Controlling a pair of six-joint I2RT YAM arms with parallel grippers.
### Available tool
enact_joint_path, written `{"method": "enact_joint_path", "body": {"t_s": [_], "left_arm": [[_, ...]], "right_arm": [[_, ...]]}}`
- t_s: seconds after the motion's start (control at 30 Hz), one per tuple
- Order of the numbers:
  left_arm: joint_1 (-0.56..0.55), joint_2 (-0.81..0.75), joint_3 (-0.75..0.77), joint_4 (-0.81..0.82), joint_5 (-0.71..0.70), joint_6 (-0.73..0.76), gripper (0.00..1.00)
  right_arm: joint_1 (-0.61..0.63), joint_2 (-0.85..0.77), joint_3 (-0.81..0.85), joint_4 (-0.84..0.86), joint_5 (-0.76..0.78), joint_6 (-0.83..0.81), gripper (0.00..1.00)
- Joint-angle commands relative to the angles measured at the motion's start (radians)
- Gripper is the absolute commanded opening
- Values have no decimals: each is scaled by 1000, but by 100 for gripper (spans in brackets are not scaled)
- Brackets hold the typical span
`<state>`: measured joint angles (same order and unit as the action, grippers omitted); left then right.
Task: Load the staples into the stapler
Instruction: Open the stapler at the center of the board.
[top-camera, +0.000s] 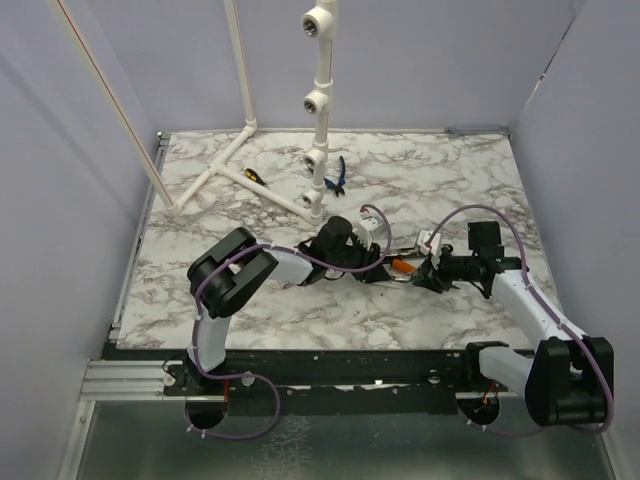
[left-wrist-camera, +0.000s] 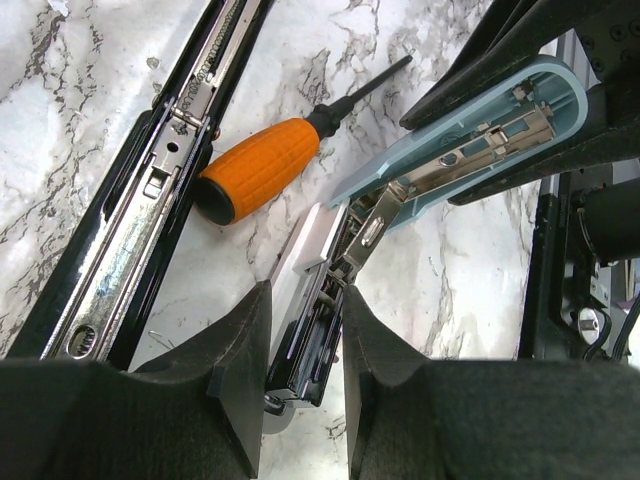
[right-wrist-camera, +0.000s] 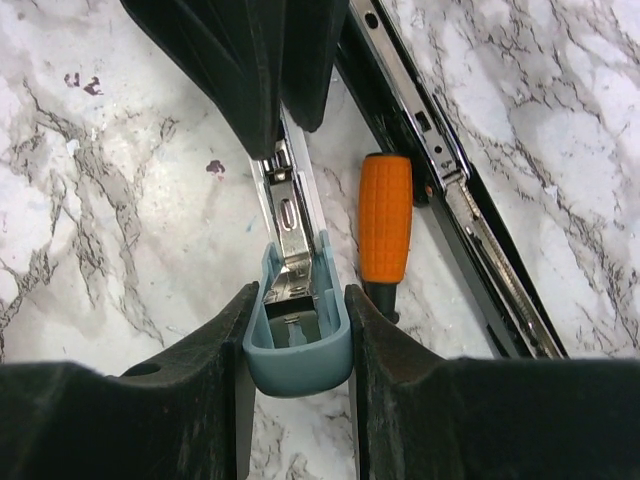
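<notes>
Left hand (left-wrist-camera: 304, 296) pinches black base (left-wrist-camera: 300, 362); right hand (right-wrist-camera: 300, 294), teal bar (right-wrist-camera: 298, 362).

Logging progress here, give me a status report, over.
Left gripper shut on stapler base. Right gripper shut on teal lid, swung open. Orange screwdriver lies alongside.
</notes>
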<state>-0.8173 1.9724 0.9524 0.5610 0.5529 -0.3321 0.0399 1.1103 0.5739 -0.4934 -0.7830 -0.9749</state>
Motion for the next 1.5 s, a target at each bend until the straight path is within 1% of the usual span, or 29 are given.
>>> {"method": "enact_joint_path", "body": {"t_s": [0.0, 0.13, 0.4, 0.5, 0.63, 0.83, 1.0, 1.13, 1.4, 1.47], "left_arm": [[53, 71, -63, -229, -199, 19, 0], [54, 80, -66, -230, -200, 4, 0], [53, 73, -70, -223, -200, 1, 0], [53, 76, -78, -218, -198, 0, 0], [53, 87, -78, -216, -193, -1, 0], [53, 75, -88, -216, -202, 9, 0], [53, 77, -85, -216, -198, 12, 0], [53, 80, -79, -216, -190, 12, 0], [53, 44, -56, -216, -160, 25, 0], [53, 31, -48, -215, -148, 27, 3]], "right_arm": [[-66, -41, -37, 30, 138, -13, 1], [-82, -46, -84, 73, 174, -20, 1], [-82, -44, -116, 49, 181, -107, 1], [-82, -37, -129, 41, 232, -154, 1], [-84, -23, -158, 72, 288, -180, 1], [-83, 62, -162, 93, 293, -195, 1], [-83, 82, -168, 101, 276, -200, 1], [-83, 86, -142, 80, 262, -204, 1], [-83, 153, -5, -59, 187, -209, 1], [-81, 171, 36, -97, 172, -208, 1]]}}
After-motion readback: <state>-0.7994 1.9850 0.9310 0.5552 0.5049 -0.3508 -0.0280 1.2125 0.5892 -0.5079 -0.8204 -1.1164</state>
